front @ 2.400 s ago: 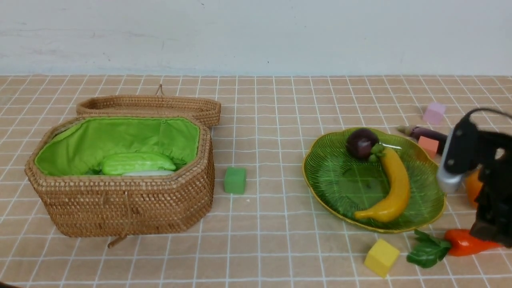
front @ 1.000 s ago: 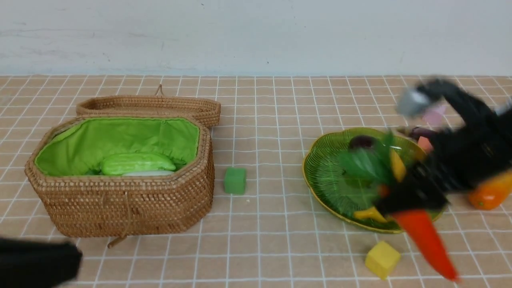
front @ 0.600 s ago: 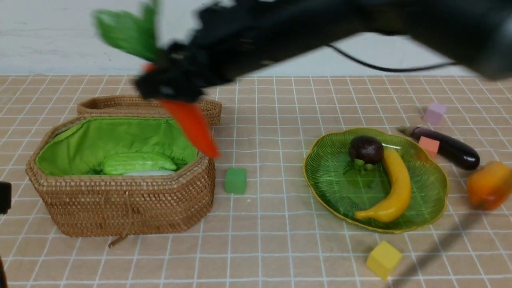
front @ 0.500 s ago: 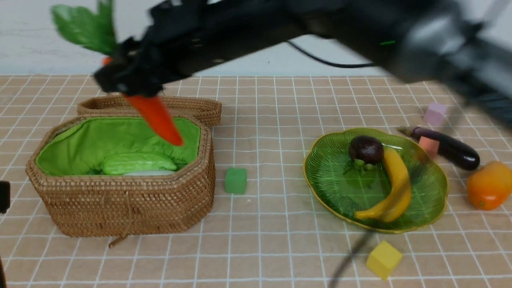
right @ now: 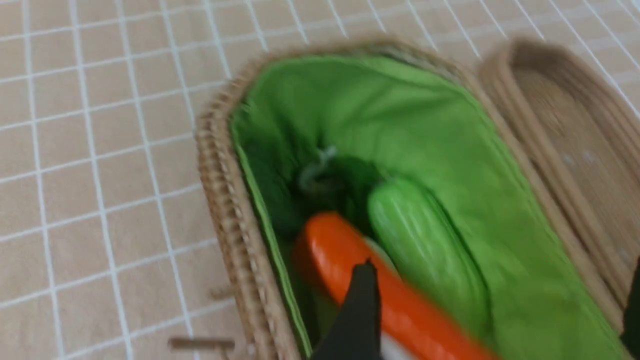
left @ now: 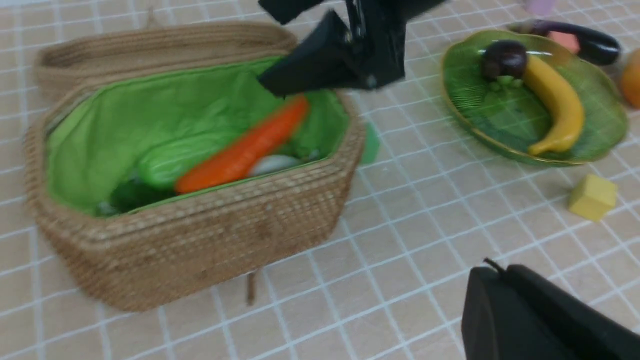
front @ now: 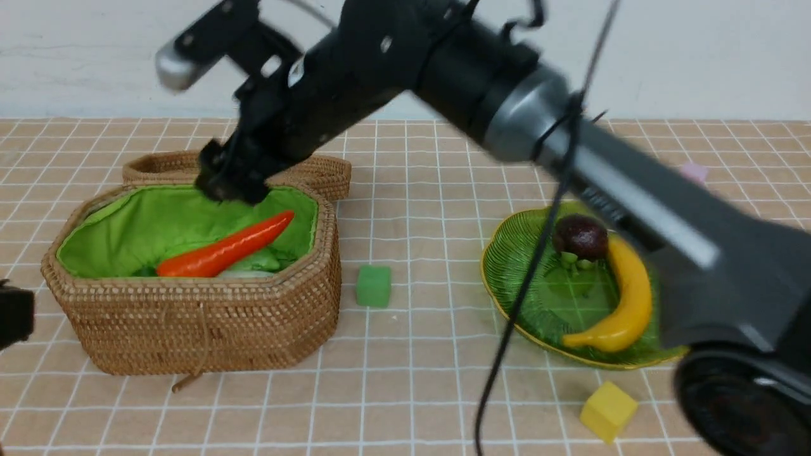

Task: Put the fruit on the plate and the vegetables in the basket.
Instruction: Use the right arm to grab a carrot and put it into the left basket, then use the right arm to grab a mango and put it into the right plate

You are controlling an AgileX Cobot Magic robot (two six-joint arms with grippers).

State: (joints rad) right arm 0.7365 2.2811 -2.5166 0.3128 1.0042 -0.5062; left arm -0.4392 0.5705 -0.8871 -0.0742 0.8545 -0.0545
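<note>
My right gripper [front: 231, 180] hangs open over the back of the wicker basket [front: 190, 323], its fingers spread wide with nothing between them [right: 495, 310]. Below it the orange-red carrot [front: 225, 246] lies free inside on the green lining, across the bumpy gourd [right: 425, 245] and a white radish [left: 272, 164]. The green plate [front: 526, 266] holds the banana [front: 624, 297] and the mangosteen [front: 580, 235]. Beyond the plate lie the eggplant [left: 585, 40] and the mango [left: 631, 75]; my right arm hides them in the front view. My left gripper [left: 492, 272] is shut and empty, high in front of the basket.
The right arm stretches across the front view from lower right to the basket, over the plate. The basket's lid [front: 317, 171] lies open behind it. Foam cubes lie about: green [front: 372, 285], yellow [front: 606, 408], pink [front: 694, 171] and salmon [left: 565, 41] against the eggplant.
The right arm carried the carrot from right of the plate across to the basket and opened. The carrot now lies in the basket. The left gripper stayed shut at the left edge.
</note>
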